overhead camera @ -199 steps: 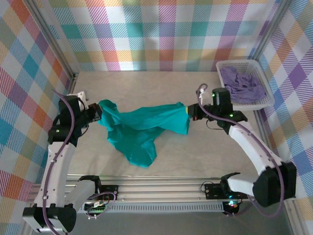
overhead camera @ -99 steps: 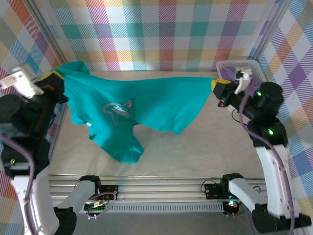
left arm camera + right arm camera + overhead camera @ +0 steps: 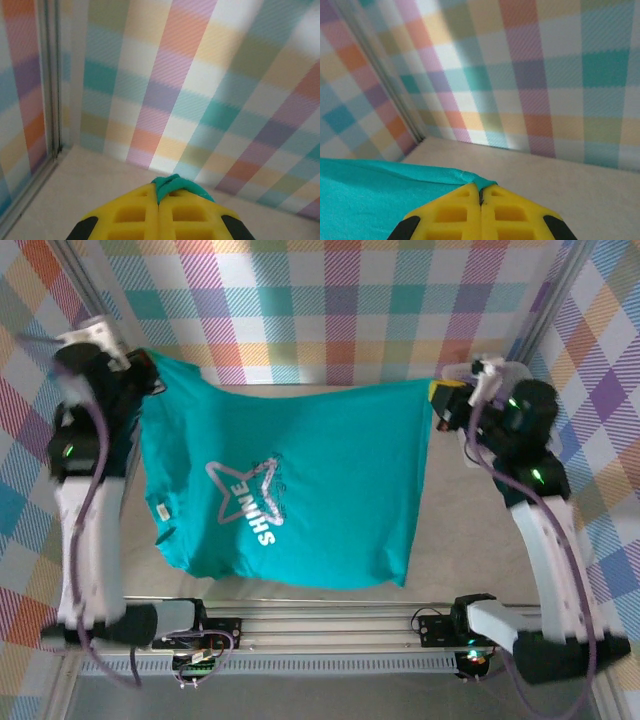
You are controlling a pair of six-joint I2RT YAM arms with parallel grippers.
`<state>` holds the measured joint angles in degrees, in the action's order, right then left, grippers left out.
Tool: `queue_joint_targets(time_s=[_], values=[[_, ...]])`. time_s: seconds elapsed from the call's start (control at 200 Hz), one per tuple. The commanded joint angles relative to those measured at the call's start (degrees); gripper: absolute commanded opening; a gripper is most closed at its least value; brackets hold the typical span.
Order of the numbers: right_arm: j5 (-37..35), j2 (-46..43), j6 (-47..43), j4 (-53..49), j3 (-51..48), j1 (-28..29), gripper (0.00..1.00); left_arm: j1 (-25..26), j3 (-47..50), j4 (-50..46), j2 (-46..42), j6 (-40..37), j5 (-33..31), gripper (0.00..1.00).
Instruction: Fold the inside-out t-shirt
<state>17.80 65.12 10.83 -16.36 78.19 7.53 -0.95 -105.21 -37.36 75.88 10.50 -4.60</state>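
Plaid walls [image 3: 330,310] behind; I see the teal t-shirt [image 3: 300,470] spread above the desk [image 3: 462,532], left jaws and right jaws gripping its corners.

— How's the light?
— Bright, soft and even, coming from above. There are no hard shadows on the worktop [image 3: 465,540] and no glare.
— And sharpness?
— The overhead view is crisp except for the arms, which are smeared by motion blur. In both wrist views the plaid wall [image 3: 200,100] is out of focus and washed pale. The yellow fingers [image 3: 130,215] at the bottom edge look sharper.
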Motion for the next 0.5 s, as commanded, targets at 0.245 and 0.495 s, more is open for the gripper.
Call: queue_joint_targets(time_s=[0.245, 0.495], values=[[-3.29, 12.78, -2.17, 5.68, 16.25, -0.15, 0.00, -0.63, -22.11, -0.43, 13.53, 2.01, 4.13, 0.00], [-2.86, 1.78, -4.33, 2.15, 13.68, -0.15, 0.00, -0.63, -19.78, -0.11, 1.68, 3.07, 6.70, 0.00]])
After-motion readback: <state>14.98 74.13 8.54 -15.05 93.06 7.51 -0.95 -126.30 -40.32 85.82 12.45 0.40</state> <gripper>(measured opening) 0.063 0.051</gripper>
